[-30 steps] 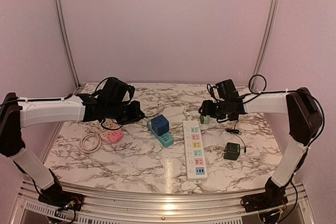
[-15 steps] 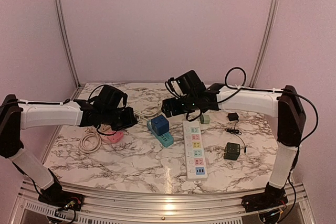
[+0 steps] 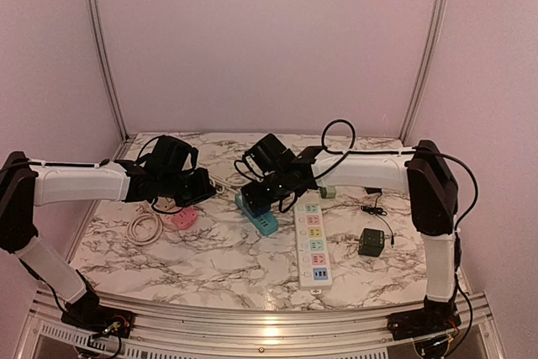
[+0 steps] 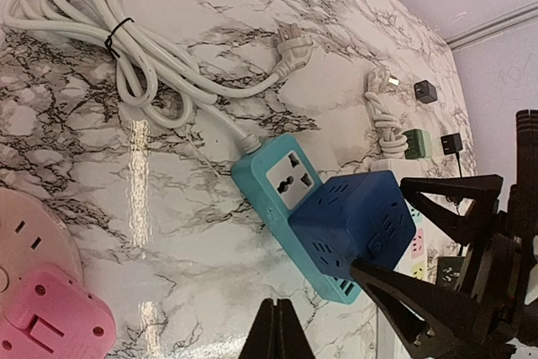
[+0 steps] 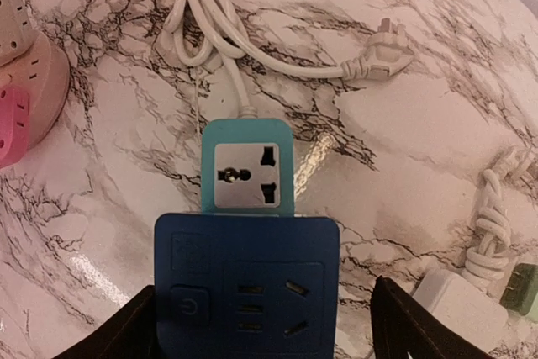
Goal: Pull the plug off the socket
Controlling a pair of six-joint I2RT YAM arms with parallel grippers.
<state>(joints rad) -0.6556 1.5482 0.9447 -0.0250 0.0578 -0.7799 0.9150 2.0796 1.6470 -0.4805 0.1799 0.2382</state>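
The blue cube plug (image 5: 248, 287) sits seated in the teal socket (image 5: 246, 166), which lies on the marble surface (image 3: 210, 258) near its middle; 1 free outlet shows between the plug and the end where the white cord (image 5: 210, 23) enters. The right gripper (image 5: 262, 292) stands wide around the plug, 1 finger on each side. In the right wrist view the left-hand finger is close against the plug's edge and the other stands apart from it with a clear gap, so nothing is held; the left wrist view shows the same 2 black fingers (image 4: 437, 208) flanking the cube. The left gripper (image 4: 280, 334) is closed, its fingers pressed together with nothing between them; it is over bare marble between the socket and a pink block (image 4: 50, 317). The cord lies in a tied bundle beyond the socket. A white strip (image 3: 311, 241) lies just right of the socket; a black adapter (image 3: 371, 242) lies further right, apart from both.
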